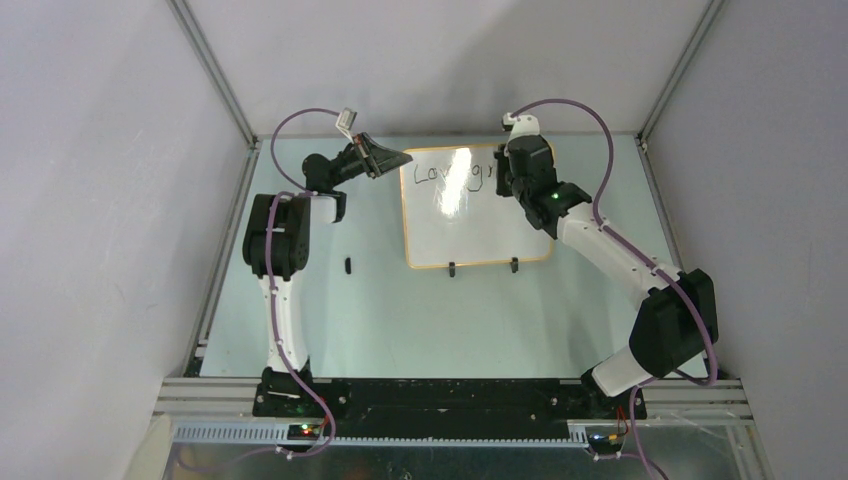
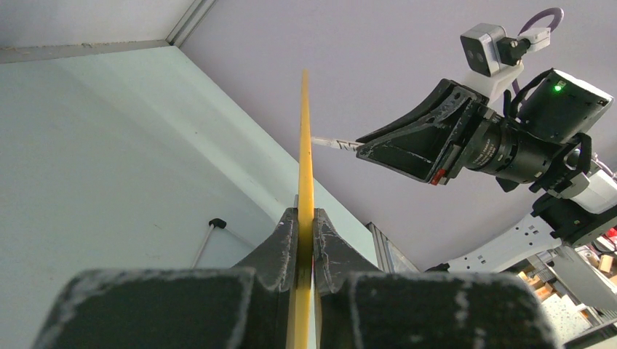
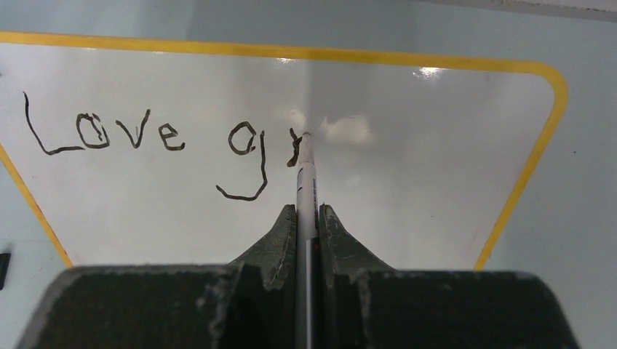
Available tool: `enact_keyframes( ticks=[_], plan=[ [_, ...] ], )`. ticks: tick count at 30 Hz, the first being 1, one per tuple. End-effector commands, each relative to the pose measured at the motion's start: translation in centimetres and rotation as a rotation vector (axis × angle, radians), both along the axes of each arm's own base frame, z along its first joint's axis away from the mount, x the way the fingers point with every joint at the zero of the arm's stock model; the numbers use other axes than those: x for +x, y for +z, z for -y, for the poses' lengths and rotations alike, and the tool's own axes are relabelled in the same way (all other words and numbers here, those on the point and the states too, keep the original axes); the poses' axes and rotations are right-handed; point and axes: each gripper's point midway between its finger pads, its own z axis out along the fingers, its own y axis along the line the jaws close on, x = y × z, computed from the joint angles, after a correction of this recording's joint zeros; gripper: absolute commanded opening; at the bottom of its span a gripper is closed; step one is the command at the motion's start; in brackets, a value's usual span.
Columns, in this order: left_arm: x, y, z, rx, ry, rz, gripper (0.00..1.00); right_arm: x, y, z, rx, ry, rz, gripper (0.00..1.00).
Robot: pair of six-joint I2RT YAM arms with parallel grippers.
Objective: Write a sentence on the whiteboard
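The whiteboard [image 1: 480,225] stands tilted on the pale table, with its orange-yellow rim and two black feet at the near edge. My left gripper [image 1: 400,160] is shut on the board's far left corner. The left wrist view shows that rim [image 2: 305,145] edge-on between the left gripper [image 2: 305,218] fingers. My right gripper [image 3: 308,211] is shut on a slim grey marker [image 3: 307,182]. The marker's tip touches the whiteboard [image 3: 407,182] at the end of the sentence [image 3: 102,134], which reads "Love gr". In the top view the right gripper [image 1: 503,180] hovers over the board's far edge, by the sentence [image 1: 450,178].
A small black cap [image 1: 347,265] lies on the table left of the board. Aluminium frame rails [image 1: 225,260] and grey walls enclose the table on three sides. The right arm [image 1: 610,245] stretches across the table's right half.
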Motion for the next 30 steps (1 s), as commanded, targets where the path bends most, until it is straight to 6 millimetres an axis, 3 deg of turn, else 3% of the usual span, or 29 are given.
enact_keyframes(
  ticks=[1,7,11,14,19,26,30],
  plan=[
    [-0.9,2.6,0.1,0.000,-0.006,0.100,0.00,1.2,2.0,0.7,0.010,-0.049,0.054,0.00],
    [-0.9,2.6,0.1,0.000,-0.006,0.101,0.00,1.0,2.1,0.8,0.011,-0.050,0.052,0.00],
    [-1.0,2.6,0.2,0.001,-0.008,0.101,0.00,0.1,2.9,0.7,0.042,-0.026,0.078,0.00],
    [-1.0,2.6,0.2,0.001,-0.008,0.101,0.00,-0.8,4.7,0.8,0.075,-0.004,0.144,0.00],
    [-0.9,2.5,0.1,0.002,-0.007,0.099,0.00,-1.7,4.9,1.2,0.083,0.021,0.197,0.00],
    [-0.8,2.5,0.1,0.002,-0.008,0.095,0.00,-1.7,5.9,2.1,0.068,0.021,0.268,0.00],
    [-0.8,2.5,0.2,0.001,-0.008,0.097,0.00,-2.0,6.5,1.4,0.084,0.095,0.276,0.00]
  ],
)
